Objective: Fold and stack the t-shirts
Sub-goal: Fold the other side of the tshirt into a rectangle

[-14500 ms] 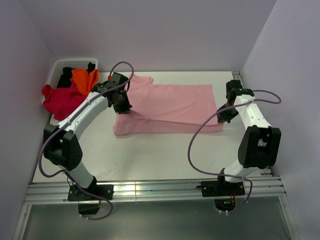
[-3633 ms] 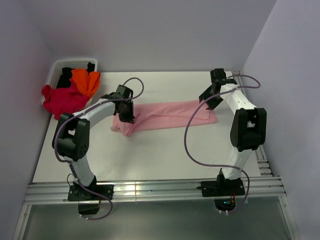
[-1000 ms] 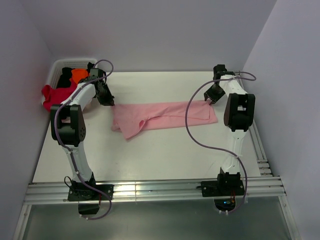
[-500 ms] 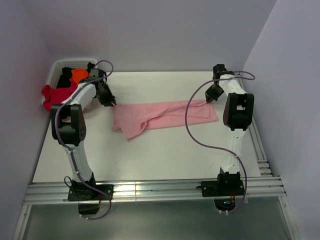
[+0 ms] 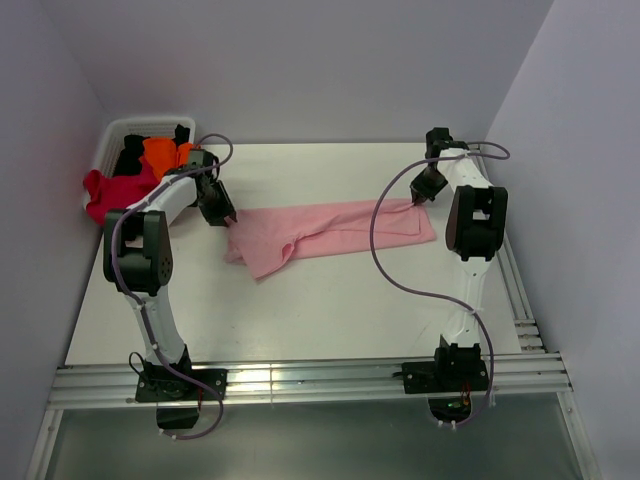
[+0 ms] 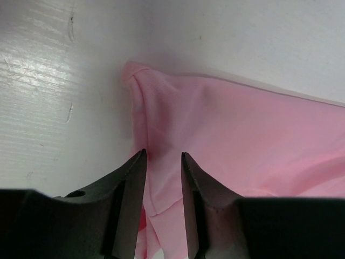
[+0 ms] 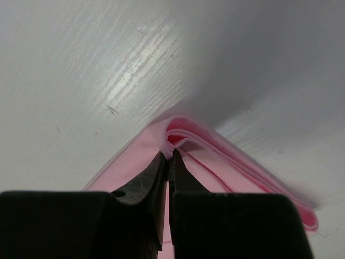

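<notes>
The light pink t-shirt (image 5: 330,228) lies folded into a long strip across the table's middle. My left gripper (image 5: 228,215) is low at the strip's far left corner. In the left wrist view it (image 6: 161,156) is open, its jaws straddling the pink cloth (image 6: 242,135) by its edge. My right gripper (image 5: 418,200) is at the strip's far right corner. In the right wrist view it (image 7: 168,154) is shut on the layered corner of the pink cloth (image 7: 215,156). The crimson (image 5: 115,195), orange (image 5: 160,155) and black (image 5: 130,158) t-shirts are heaped at the back left.
A white basket (image 5: 115,135) stands in the back left corner and holds the heaped shirts; the crimson one hangs over its near side. Walls close in the table on the left, back and right. A metal rail runs along the near edge.
My left gripper has moved down to the pink shirt's far left corner. My right gripper has dipped onto the far right corner. The shirt lies as before.
</notes>
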